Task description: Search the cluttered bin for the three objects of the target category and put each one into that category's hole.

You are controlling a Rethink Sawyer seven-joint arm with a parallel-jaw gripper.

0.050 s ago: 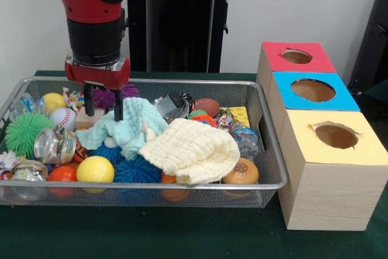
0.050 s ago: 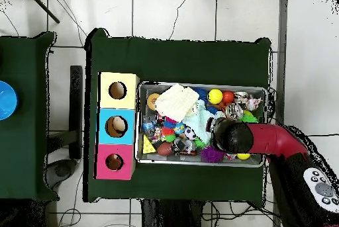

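Bin [image 1: 267, 150] clutter is what the task turns on: a wire-mesh basket on the green table [image 1: 182, 235], packed with balls, spiky toys, crumpled foil pieces and two cloths, with three wooden boxes just beside it, topped red [image 1: 276, 60], blue [image 1: 291, 98] and yellow [image 1: 364, 144], each with a round hole. Which category is wanted cannot be read from the scene, so the target objects cannot be singled out; likely ball candidates are the yellow ball [image 1: 94, 168] and orange ball [image 1: 62, 175] at the bin's near edge and the baseball [image 1: 62, 117] beside the claw. The gripper [image 1: 103, 106] hangs over the end of the bin away from the boxes, its two dark fingers spread apart with nothing between them, one tip at the mint-green cloth [image 1: 130, 128] and the other over a pale block just behind it. The cloth lies directly under and toward the boxes from the claw, draped loosely with no clear long axis, and the cream cloth [image 1: 191, 150] overlaps it further along; both cover things beneath. My guess is that the coming move is a short drop onto the pale block to grasp it. The overhead view shows the arm [image 2: 265, 138] reaching across the bin's end opposite the boxes. No brand, label or legible writing shows anywhere.
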